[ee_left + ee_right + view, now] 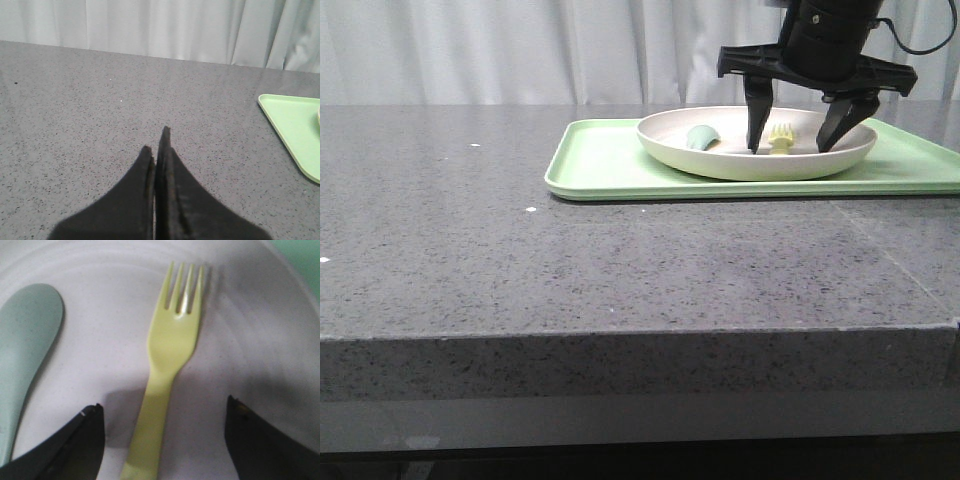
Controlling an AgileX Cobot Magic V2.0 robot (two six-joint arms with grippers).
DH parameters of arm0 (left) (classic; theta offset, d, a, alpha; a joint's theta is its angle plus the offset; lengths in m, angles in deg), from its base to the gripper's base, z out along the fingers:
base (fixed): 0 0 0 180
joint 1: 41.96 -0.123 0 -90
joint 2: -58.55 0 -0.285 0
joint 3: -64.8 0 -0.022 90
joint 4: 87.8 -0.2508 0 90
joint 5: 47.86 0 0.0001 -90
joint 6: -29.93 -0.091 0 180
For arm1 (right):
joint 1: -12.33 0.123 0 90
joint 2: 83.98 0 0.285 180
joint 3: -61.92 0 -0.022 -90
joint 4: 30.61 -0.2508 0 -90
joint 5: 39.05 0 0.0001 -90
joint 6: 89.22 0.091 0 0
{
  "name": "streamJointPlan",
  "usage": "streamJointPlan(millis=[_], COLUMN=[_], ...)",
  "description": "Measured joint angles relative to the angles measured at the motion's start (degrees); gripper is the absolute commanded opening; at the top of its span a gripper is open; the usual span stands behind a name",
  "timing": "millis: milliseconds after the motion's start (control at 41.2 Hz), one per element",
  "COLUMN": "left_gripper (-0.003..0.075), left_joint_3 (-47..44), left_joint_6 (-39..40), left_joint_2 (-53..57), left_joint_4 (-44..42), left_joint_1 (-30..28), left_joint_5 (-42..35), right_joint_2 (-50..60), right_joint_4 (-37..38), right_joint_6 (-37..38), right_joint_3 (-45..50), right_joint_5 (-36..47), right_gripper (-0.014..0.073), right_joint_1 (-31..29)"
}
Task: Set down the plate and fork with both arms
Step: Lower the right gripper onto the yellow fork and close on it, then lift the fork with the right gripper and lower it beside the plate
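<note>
one fork (170, 355) on one plate (720, 158)

plate (740, 165): matte cream-white, plain, faint grey shadows inside
fork (170, 360): pale yellow plastic, a small bright glint at the base of the tines
spoon-like piece (22, 350): soft teal-green, finely speckled
tray (610, 165): light green, unpatterned
tabletop (520, 260): dark grey stone with fine black and white flecks, a few white specks
right gripper (798, 140): black throughout
left gripper (156, 145): matte black
curtain (520, 50): pale grey-white, vertical folds
</note>
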Motion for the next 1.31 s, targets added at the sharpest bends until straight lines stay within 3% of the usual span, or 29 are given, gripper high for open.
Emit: streamJointPlan(millis=[267, 559, 680, 1312], left_gripper=[-0.0018, -0.0018, -0.0018, -0.0018], left_joint_3=[0.0, 0.0, 0.0, 0.0], left_joint_6=[0.0, 0.0, 0.0, 0.0], left_joint_2=[0.0, 0.0, 0.0, 0.0], left_joint_4=[0.0, 0.0, 0.0, 0.0], left_joint_1=[0.0, 0.0, 0.0, 0.0], left_joint_5=[0.0, 0.0, 0.0, 0.0], right_joint_2=[-0.2, -0.4, -0.5, -0.5], right_joint_4=[0.0, -0.6, -1.0, -0.6], right_joint_6=[0.0, 0.0, 0.0, 0.1], right_joint_3=[-0.3, -0.5, -0.5, -3.4], right_joint_5=[-0.2, -0.1, 0.3, -1.1], right_gripper=[0.0514, 0.0125, 0.0041, 0.0022], right_joint_1=[0.0, 0.0, 0.1, 0.1])
